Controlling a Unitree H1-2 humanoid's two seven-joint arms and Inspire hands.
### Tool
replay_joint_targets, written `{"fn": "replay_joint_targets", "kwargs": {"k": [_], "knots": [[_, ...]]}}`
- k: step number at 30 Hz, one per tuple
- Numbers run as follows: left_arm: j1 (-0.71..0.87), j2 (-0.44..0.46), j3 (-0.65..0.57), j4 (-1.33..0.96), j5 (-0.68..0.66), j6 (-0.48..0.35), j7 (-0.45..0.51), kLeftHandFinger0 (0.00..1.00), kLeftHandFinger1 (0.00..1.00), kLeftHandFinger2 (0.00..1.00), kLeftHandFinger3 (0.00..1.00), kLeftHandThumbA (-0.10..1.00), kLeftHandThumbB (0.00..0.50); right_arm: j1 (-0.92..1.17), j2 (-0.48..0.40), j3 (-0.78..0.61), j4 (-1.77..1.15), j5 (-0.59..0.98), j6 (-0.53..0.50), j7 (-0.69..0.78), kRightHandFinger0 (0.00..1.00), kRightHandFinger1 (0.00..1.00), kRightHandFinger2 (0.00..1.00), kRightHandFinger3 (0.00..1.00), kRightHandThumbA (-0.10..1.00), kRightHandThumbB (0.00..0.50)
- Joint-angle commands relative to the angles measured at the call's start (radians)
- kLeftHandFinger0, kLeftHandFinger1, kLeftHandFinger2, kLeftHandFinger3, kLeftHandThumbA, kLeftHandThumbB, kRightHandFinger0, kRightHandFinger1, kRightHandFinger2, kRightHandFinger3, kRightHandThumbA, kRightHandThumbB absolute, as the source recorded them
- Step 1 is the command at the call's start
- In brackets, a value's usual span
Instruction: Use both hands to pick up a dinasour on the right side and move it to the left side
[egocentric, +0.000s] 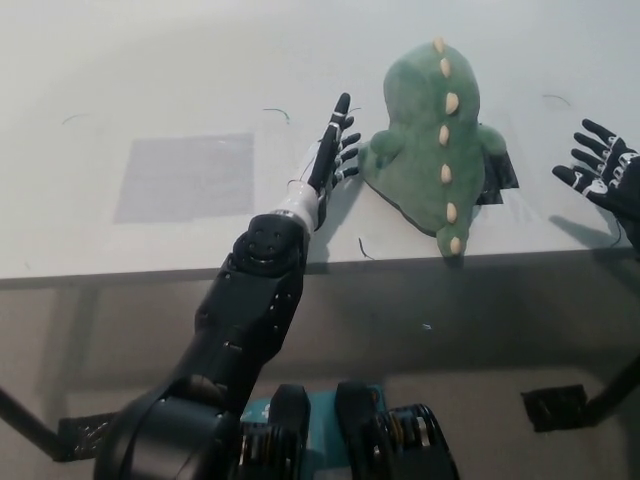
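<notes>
- Dinosaur (435, 140), green plush with cream spikes, lies flat on the right part of the counter (150, 80), tail end close to the near edge.
- My left robot hand (335, 145) is just beside its left flank, fingers straight and apart, holding nothing; can't tell if it touches the plush.
- My right robot hand (600, 170) is at the far right of the picture, fingers spread, empty, well apart from the dinosaur.
- Step in hand, as I judge it: bracket the toy from both sides. The right side needs to close in until both palms press the flanks evenly.
- Soft body will probably squash, so squeeze at mid-body rather than the tail, and lift only once both sides bear on it.
- Dark flat piece (503, 175) peeks out under its right side; my right fingers may snag it.
- Edge risk: the tail sits almost at the near lip, so any pull toward me could tip it off.
- Open room: the left of the counter is bare apart from a grey patch (185, 175), a likely set-down spot.
- Carry it left and keep it far from the lip.
</notes>
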Motion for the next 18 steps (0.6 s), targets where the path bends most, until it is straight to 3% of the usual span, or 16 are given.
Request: {"fn": "replay_joint_targets", "kwargs": {"k": [1, 4, 5, 8, 11, 18], "knots": [[-0.087, -0.007, 0.000, 0.003, 0.007, -0.033, 0.026, 1.00, 1.00, 1.00, 1.00, 1.00, 0.413, -0.088, -0.004, 0.007, -0.032, -0.016, 0.030, -0.018, 1.00, 1.00, 1.00, 1.00, 1.00, 0.287], [-0.100, -0.012, -0.002, 0.024, 0.008, -0.039, 0.030, 1.00, 1.00, 1.00, 1.00, 1.00, 0.414, -0.104, 0.012, 0.025, -0.040, -0.038, 0.045, -0.034, 1.00, 1.00, 1.00, 1.00, 1.00, 0.290], [-0.102, -0.019, -0.003, 0.022, 0.003, -0.026, 0.017, 1.00, 1.00, 1.00, 1.00, 1.00, 0.461, -0.112, 0.029, 0.047, -0.046, -0.069, 0.040, -0.056, 1.00, 1.00, 1.00, 1.00, 1.00, 0.316], [-0.108, -0.039, 0.008, 0.025, -0.007, -0.003, 0.033, 1.00, 1.00, 1.00, 1.00, 1.00, 0.493, -0.118, 0.065, 0.062, -0.052, -0.081, 0.036, -0.074, 1.00, 1.00, 1.00, 1.00, 1.00, 0.329], [-0.116, -0.066, 0.017, 0.026, -0.013, 0.014, 0.053, 1.00, 1.00, 1.00, 1.00, 1.00, 0.500, -0.120, 0.106, 0.064, -0.060, -0.082, 0.029, -0.089, 1.00, 1.00, 1.00, 1.00, 1.00, 0.282], [-0.140, -0.096, 0.042, 0.039, -0.029, -0.002, 0.055, 1.00, 1.00, 1.00, 1.00, 1.00, 0.500, -0.126, 0.132, 0.064, -0.099, -0.107, 0.052, -0.109, 1.00, 1.00, 1.00, 1.00, 1.00, 0.258]]}}
